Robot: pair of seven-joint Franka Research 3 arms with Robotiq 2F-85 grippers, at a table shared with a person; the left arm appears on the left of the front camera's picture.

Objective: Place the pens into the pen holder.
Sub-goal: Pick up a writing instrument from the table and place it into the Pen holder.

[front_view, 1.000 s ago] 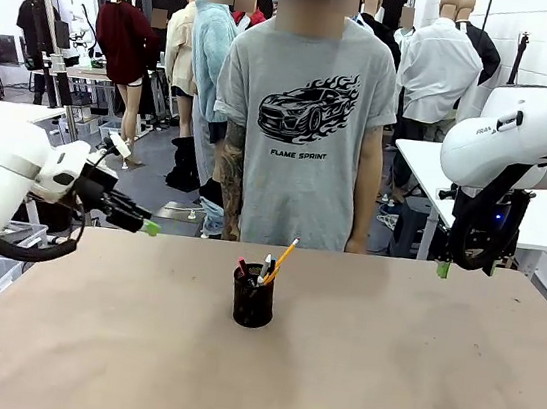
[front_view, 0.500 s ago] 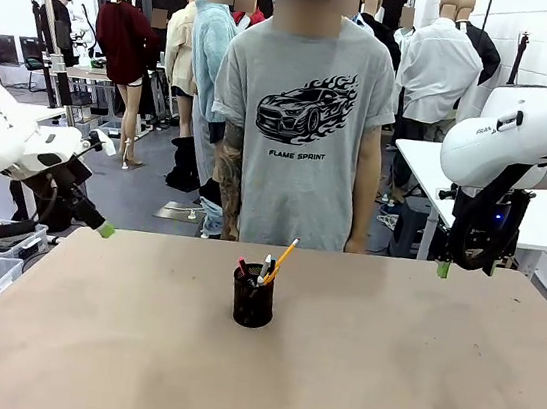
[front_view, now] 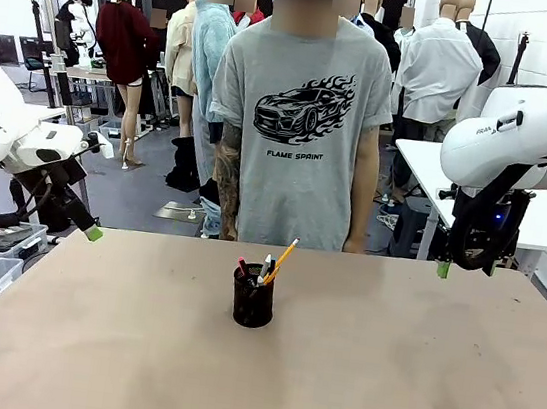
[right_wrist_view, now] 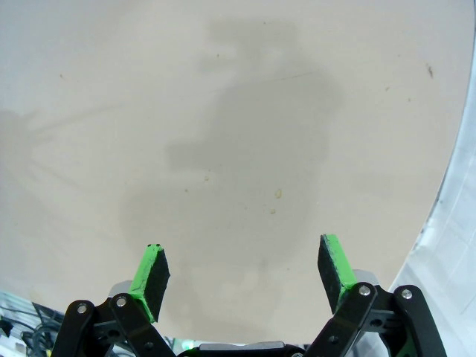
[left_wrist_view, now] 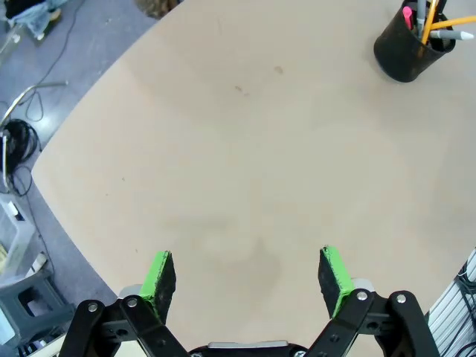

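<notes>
Item one: the pen holder, black mesh, upright near the middle of the surface, containing several pens — yellow-orange, grey and white, and red among them — their tops leaning out above the rim. Item two: my left end effector, fingers spread wide and empty, over the surface's left edge, well apart from the holder. Item three: my right end effector, likewise spread and empty, over bare surface at the far right.

White arms, black fingers, green pads, silver screws
</notes>
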